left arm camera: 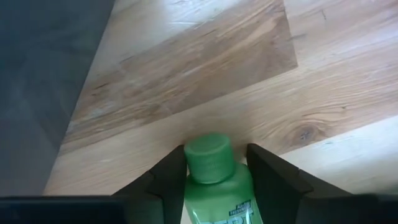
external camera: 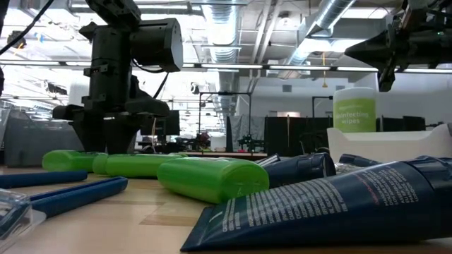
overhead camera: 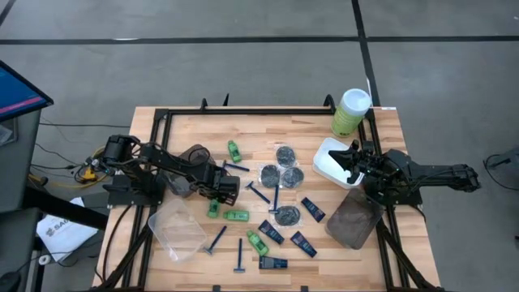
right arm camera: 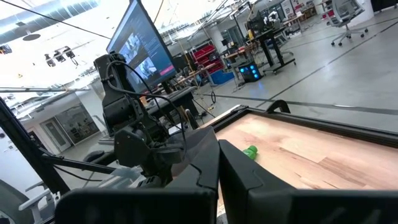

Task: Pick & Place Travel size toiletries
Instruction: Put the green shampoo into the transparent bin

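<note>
Travel size toiletries lie scattered on the wooden table: green mini bottles (overhead camera: 236,216), blue-handled razors (overhead camera: 217,238), dark round things in clear wrappers and dark-blue tubes (overhead camera: 313,209). My left gripper (overhead camera: 214,199) points straight down at the table's left middle, closed around one green mini bottle (overhead camera: 213,209) that lies flat on the wood. In the left wrist view this bottle (left arm camera: 217,186) fills the gap between the fingers. My right gripper (overhead camera: 353,159) waits shut at the right, above the white tub (overhead camera: 328,162). My left gripper has the lying green bottle between its two fingers, which sit against the two sides of the body just below the cap (left arm camera: 208,149). The fingers (left arm camera: 171,177) come from above, pointing down, and lie across the bottle. The bottle rests on the table.
A clear tub (overhead camera: 177,229) lies near the left gripper toward the near edge, and a dark tub (overhead camera: 185,174) sits under the left arm. A smoky tub (overhead camera: 354,219) lies at the right. The pale-green canister (overhead camera: 351,112) stands at the far right corner.
</note>
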Controlling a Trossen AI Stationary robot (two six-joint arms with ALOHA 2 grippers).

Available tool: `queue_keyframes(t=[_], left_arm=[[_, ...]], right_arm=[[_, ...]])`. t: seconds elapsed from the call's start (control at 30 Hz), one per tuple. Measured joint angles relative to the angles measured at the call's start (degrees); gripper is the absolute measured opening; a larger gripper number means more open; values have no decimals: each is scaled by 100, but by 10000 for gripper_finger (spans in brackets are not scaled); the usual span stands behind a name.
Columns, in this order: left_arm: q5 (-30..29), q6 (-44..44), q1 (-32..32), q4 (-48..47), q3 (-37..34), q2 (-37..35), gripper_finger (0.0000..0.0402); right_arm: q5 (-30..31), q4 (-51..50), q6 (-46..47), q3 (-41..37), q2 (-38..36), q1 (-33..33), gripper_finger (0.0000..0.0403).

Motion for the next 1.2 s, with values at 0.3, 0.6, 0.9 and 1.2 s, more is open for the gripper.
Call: queue_keyframes(t=[0.3, 0.6, 0.9, 1.2], left_arm=[[100, -122, 0, 17, -2, 0, 147], [226, -152, -2, 250, 160, 30, 143], [317, 119, -2, 321, 595, 11, 143], [443, 206, -33, 240, 693, -738, 143]], right_arm=[[1, 0, 0, 0, 0, 0, 0], [0, 0, 0, 0, 0, 0, 0], [0, -2, 0, 0, 1, 2, 0], [0, -11, 0, 0, 0, 0, 0]])
